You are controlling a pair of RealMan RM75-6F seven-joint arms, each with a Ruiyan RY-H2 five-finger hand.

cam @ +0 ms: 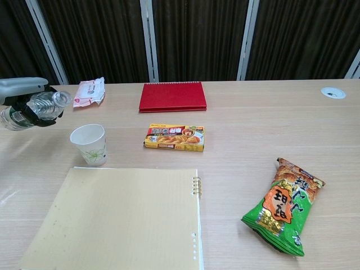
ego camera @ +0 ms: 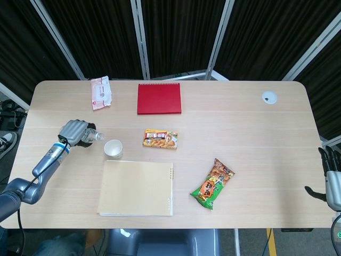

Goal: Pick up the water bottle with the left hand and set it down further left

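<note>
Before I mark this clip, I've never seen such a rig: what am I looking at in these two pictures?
A two-armed robot with human-like hands sits at a table. One camera looks down from its head, the other forward from its chest. Its left hand grips a water bottle, tipped nearly sideways with the open mouth toward a paper cup. Its right hand hangs at the table's edge, holding nothing. Also lying there: a red notebook, a tan notebook, a food box, a snack bag and a wipes pack.

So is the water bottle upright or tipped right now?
Tipped: the water bottle lies nearly sideways in the left hand, neck toward the paper cup.
</note>
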